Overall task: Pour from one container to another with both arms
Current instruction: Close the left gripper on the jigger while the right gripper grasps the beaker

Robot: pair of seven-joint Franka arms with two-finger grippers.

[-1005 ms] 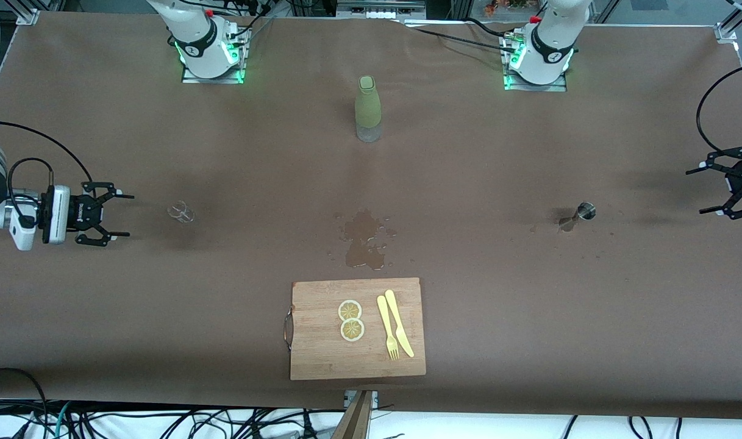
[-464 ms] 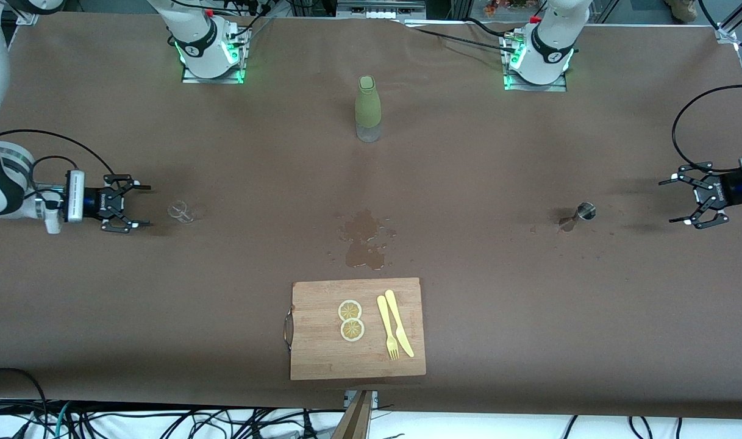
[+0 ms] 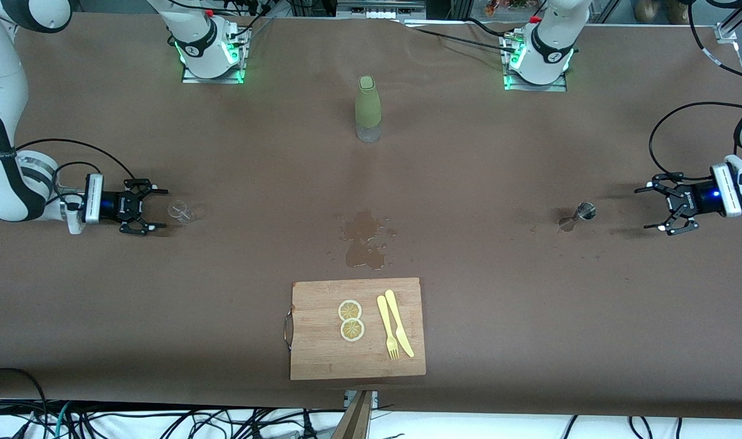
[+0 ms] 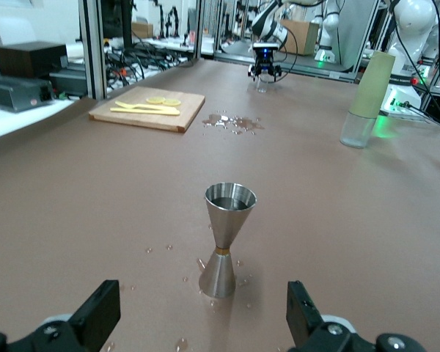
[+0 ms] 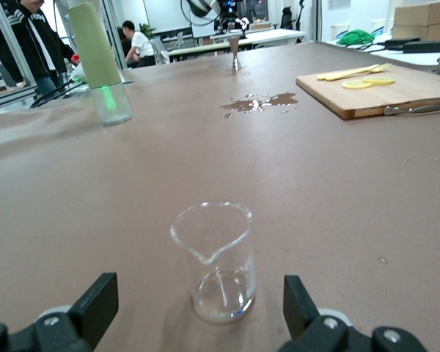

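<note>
Wooden cutting board [image 3: 322,360] with lemon slices [image 3: 350,320], yellow fork [image 3: 387,329] and knife [image 3: 400,323]; green bottle [image 3: 367,103].

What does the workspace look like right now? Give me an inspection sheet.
Surface: brown table cover, wet spill patch mid-table.
Job's things: clear glass beaker and steel double-cone jigger, both upright.
Clutter: green-sleeved bottle; wooden cutting board with lemon slices, yellow fork and knife.
Grippers: right hand open beside beaker; left hand open beside jigger.
Cables: black bundles below table edge.
Surroundings: people at benches.

Shiny metal jigger [image 4: 227,248], clear glass beaker [image 5: 215,262], wooden board [image 3: 357,329].
</note>
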